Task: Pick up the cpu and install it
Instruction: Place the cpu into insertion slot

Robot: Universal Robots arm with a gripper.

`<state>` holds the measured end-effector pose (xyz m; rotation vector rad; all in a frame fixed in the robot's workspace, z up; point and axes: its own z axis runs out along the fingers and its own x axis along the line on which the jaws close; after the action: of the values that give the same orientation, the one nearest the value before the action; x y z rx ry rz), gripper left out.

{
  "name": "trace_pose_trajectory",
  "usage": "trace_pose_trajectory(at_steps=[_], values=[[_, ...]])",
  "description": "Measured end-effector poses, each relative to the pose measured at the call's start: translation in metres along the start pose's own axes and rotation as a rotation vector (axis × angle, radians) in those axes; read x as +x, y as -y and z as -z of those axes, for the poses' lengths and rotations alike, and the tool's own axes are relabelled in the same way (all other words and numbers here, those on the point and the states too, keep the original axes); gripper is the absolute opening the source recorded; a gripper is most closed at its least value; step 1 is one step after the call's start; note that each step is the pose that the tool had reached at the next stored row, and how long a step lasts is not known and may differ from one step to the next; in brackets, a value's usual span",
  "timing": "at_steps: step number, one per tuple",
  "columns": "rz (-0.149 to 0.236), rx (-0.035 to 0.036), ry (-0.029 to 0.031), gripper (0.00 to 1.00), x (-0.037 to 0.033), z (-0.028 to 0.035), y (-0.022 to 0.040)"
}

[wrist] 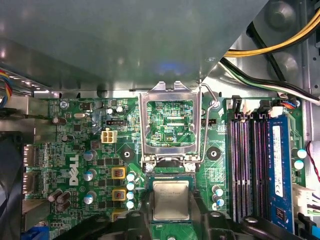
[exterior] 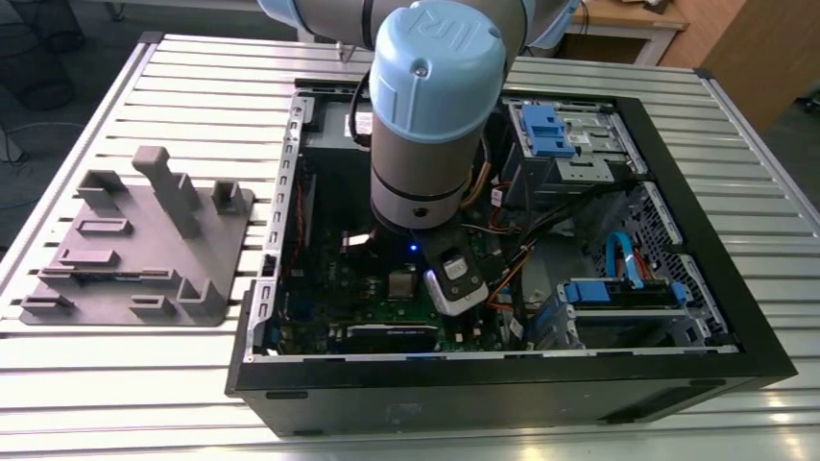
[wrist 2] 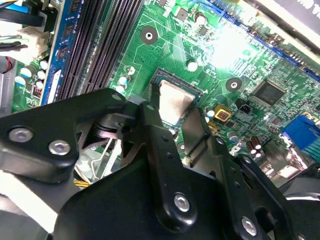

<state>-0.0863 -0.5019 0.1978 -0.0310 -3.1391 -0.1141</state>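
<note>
The cpu (wrist: 171, 200), a flat square chip with a silvery top, lies in the socket on the green motherboard (wrist: 80, 150), inside the open computer case (exterior: 513, 379). In the exterior view the cpu (exterior: 403, 283) shows as a small grey square just below the arm's wrist. My gripper (wrist 2: 172, 117) hangs right over it, part open around the cpu. Its black fingers (wrist 2: 152, 130) stand on either side of the chip, with gaps between. The first wrist view shows no grip yet, with the gripper (wrist: 171, 217) straddling the chip. The socket's metal load plate (wrist: 170, 122) stands flipped open behind the cpu.
Black memory slots (wrist: 245, 165) and a blue memory stick (wrist: 277, 170) run beside the socket. Yellow and black cables (wrist: 270, 47) cross a corner of the case. Blue drive brackets (exterior: 551, 130) fill the exterior view's right. A grey fixture plate (exterior: 129, 250) lies on the slatted table at the exterior view's left.
</note>
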Motion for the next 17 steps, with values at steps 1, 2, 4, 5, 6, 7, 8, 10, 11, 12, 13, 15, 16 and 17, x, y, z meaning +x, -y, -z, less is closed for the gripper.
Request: trace_pose_trajectory(at_steps=[1,2,4,5,6,7,8,10,11,12,13,15,16,17], values=[[0.000,-0.0001,0.0000,0.44,0.0000,0.0000,0.0000],[0.000,-0.0001,0.0000,0.38,0.0000,0.0000,0.0000],[0.000,0.0000,0.0000,0.32,0.0000,0.0001,0.0000],[0.000,-0.0001,0.0000,0.26,0.0000,0.0001,0.0000],[0.000,0.0000,0.0000,0.26,0.0000,0.0002,0.0000],[0.000,0.0000,0.0000,0.20,0.0000,0.0002,0.0000],[0.000,0.0000,0.0000,0.15,0.0000,0.0002,0.0000],[0.000,-0.0001,0.0000,0.11,0.0000,0.0003,0.0000],[0.000,-0.0001,0.0000,0.11,0.0000,0.0003,0.0000],[0.000,-0.0001,0.0000,0.11,0.0000,0.0003,0.0000],[0.000,-0.0001,0.0000,0.11,0.0000,0.0004,0.0000],[0.000,-0.0001,0.0000,0.11,0.0000,0.0004,0.0000],[0.000,-0.0001,0.0000,0.11,0.0000,0.0005,0.0000],[0.000,-0.0001,0.0000,0.11,0.0000,0.0005,0.0000]])
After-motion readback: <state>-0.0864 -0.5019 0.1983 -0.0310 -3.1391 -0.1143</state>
